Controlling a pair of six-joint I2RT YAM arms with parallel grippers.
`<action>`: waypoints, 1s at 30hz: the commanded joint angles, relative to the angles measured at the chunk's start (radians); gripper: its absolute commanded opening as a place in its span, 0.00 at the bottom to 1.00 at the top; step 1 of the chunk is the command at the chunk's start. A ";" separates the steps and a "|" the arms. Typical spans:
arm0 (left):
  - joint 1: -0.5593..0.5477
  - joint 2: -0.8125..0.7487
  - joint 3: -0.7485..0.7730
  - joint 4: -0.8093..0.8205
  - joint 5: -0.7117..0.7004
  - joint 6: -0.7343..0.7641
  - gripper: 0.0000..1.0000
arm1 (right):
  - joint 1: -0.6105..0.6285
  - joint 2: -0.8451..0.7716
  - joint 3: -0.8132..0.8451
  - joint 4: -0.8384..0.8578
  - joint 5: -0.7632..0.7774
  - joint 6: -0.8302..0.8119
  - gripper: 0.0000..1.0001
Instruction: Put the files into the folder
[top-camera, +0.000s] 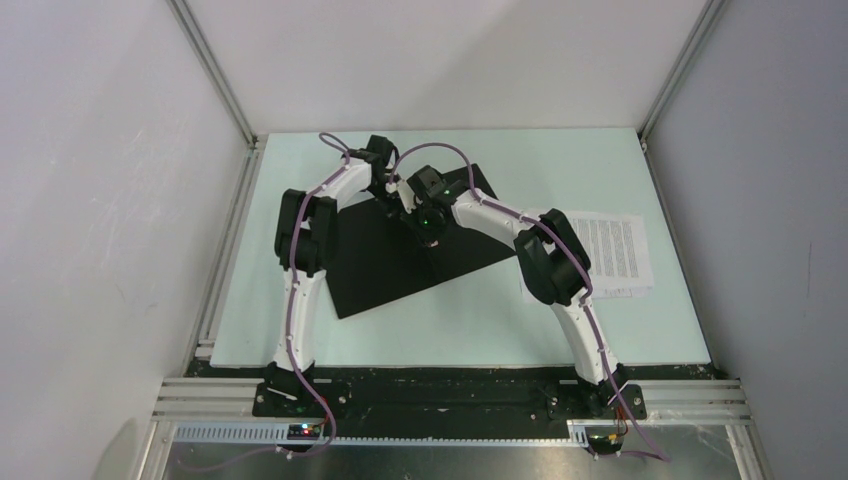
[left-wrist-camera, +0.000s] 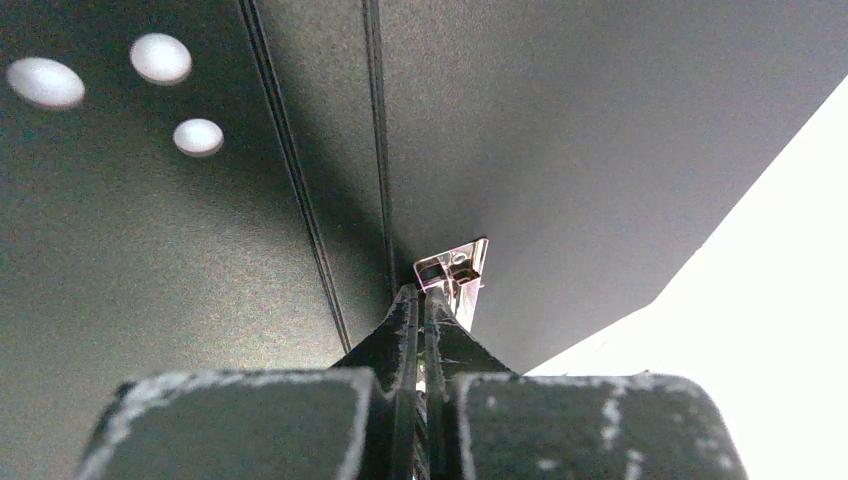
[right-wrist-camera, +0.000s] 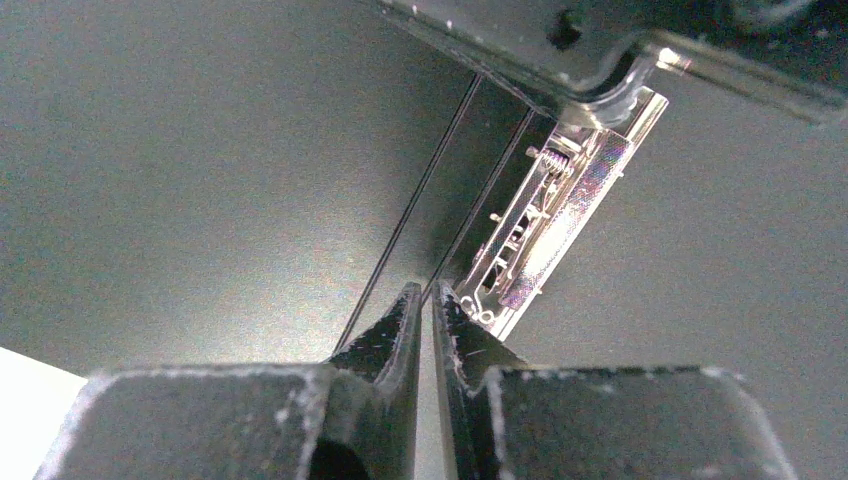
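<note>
The folder lies open on the table with its black inside up; no red shows. A metal clip sits along its spine creases, and it also shows in the left wrist view. My left gripper is shut and empty, its tips right at the far end of the clip. My right gripper is shut with a hairline gap and empty, its tips over the spine beside the clip's other end. The files, white printed sheets, lie flat to the folder's right, partly under my right arm.
The pale table is walled by white panels with metal frame posts. Three pale round spots mark the folder's left inner cover. The two grippers are very close together over the spine. The black rail holds the arm bases.
</note>
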 joint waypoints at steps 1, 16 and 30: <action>-0.021 0.038 -0.039 -0.038 -0.042 -0.002 0.00 | -0.001 -0.029 0.045 -0.011 0.026 0.005 0.13; -0.024 0.040 -0.037 -0.038 -0.042 -0.002 0.00 | -0.001 -0.066 0.040 -0.006 0.027 0.014 0.12; -0.023 0.039 -0.038 -0.036 -0.041 -0.002 0.00 | -0.003 -0.092 0.005 0.033 0.043 0.028 0.16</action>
